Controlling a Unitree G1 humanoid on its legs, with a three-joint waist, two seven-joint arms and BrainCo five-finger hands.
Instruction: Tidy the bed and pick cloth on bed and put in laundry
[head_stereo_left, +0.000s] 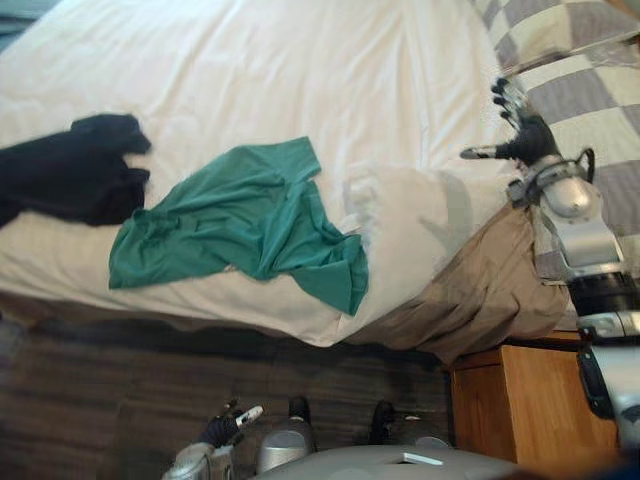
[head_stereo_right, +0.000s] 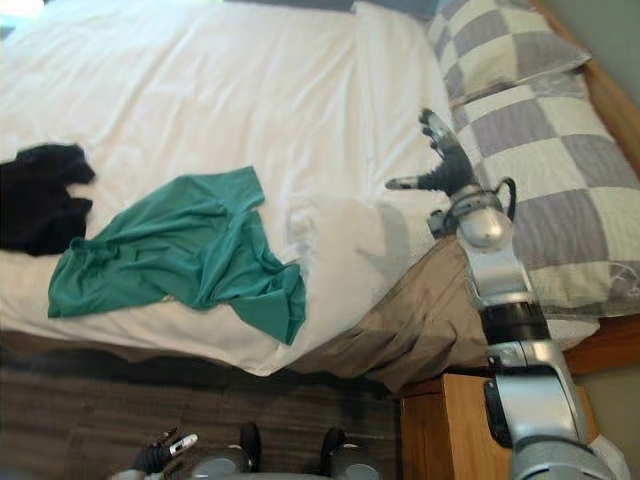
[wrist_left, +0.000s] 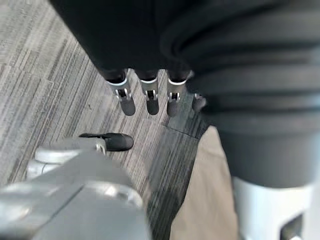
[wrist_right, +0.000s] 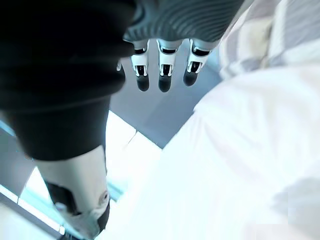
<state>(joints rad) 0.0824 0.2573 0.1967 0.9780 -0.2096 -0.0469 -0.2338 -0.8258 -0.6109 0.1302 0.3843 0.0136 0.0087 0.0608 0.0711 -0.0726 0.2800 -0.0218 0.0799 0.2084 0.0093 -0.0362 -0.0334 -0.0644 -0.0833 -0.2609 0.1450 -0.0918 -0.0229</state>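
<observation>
- Green cloth (head_stereo_left: 240, 225) lies crumpled near the bed (head_stereo_left: 300, 70) edge, black cloth (head_stereo_left: 70, 170) just beside it — both look soft, light and limp.
- Best pinched at a bunched fold, I judge.
- Right hand (head_stereo_left: 527, 135) hovers over the bed, fingers straight, empty; left hand (head_stereo_left: 222, 430) hangs low, fingers relaxed.

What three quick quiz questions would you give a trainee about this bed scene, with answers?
1. True or false: the right hand is shut on the green garment.
2. Which lies nearer the checkered pillows: A, the black garment, or B, the green garment?
3. Fill in: ___ loose garments lie on the white sheet.
Key: 1 false, the right hand is open and apart from the green garment. 2 B. 3 two.
</observation>
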